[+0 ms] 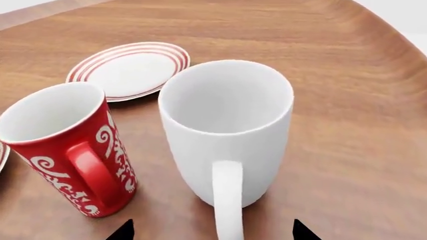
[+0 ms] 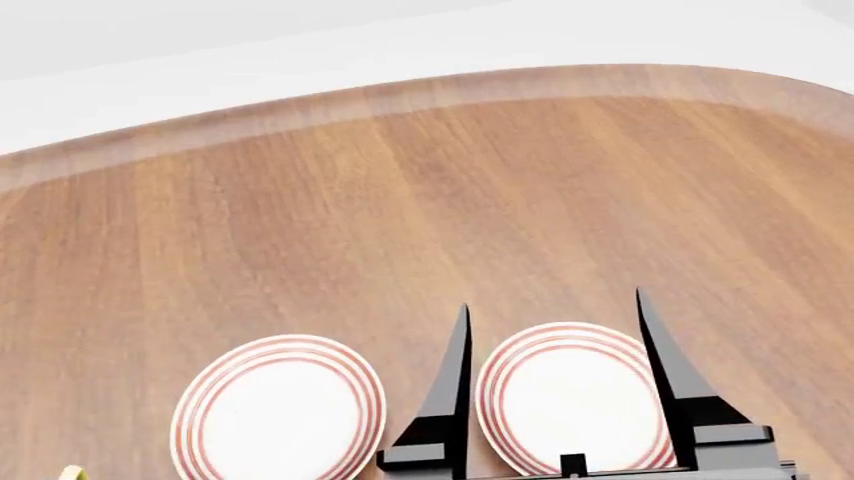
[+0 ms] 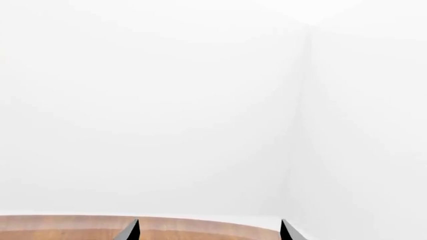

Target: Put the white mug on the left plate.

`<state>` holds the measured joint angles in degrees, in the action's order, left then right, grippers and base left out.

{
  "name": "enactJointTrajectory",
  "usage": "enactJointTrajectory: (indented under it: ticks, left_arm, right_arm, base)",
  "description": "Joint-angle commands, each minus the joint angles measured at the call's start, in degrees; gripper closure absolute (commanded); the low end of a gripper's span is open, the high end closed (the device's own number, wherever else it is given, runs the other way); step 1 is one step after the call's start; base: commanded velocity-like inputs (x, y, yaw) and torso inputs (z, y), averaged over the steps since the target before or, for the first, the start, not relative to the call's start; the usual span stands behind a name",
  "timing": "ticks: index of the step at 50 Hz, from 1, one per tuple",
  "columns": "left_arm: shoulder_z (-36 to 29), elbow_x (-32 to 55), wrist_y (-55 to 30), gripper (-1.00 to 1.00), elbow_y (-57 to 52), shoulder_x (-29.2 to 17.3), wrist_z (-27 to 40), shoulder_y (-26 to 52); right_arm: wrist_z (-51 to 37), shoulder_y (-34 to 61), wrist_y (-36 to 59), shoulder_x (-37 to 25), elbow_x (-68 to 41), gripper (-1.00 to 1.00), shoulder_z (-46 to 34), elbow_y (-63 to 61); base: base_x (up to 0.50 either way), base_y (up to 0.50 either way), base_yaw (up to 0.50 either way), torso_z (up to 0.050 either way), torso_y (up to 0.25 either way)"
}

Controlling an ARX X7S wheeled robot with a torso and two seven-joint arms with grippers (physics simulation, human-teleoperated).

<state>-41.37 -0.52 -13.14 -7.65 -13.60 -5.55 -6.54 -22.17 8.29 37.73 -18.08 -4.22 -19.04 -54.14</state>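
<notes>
The tall all-white mug (image 1: pixel 227 125) stands upright on the wooden table, its loop handle (image 1: pixel 227 200) turned toward my left gripper (image 1: pixel 213 231). That gripper is open, with one fingertip on each side of the handle and touching nothing. The mug does not show in the head view. There the left plate (image 2: pixel 280 410), white with red rings, lies on the table beside its twin (image 2: pixel 574 395). My right gripper (image 2: pixel 551 303) is open and empty, held above the twin plate; it also shows in the right wrist view (image 3: pixel 208 227), facing the wall.
A red mug (image 1: pixel 67 145) with white swirls stands close beside the white mug. A ringed plate (image 1: pixel 130 70) lies beyond both mugs; I cannot tell which plate it is. Another plate's rim (image 1: pixel 2 155) shows beside the red mug. A yellow bit (image 2: pixel 70 470) peeks in.
</notes>
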Motion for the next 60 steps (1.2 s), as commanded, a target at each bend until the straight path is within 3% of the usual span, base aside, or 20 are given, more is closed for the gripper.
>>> enactJointTrajectory:
  ticks: [1,60]
  left_arm:
    - [-0.9,-0.4,-0.3,-1.0,1.6,1.4,0.6,1.2]
    - [-3.9,0.0,2.7,-1.0,12.9,5.2,2.3,5.1]
  right_arm:
    - [-0.1,0.0,-0.3,-0.2,-0.4,-1.0,0.0,0.2]
    - [-1.2,0.3,-0.7,-1.0,-1.4,-1.0,-0.4,0.5]
  base:
    - [0.0,0.0,0.0,0.0,0.0]
    - [0.0,0.0,0.0,0.0,0.0]
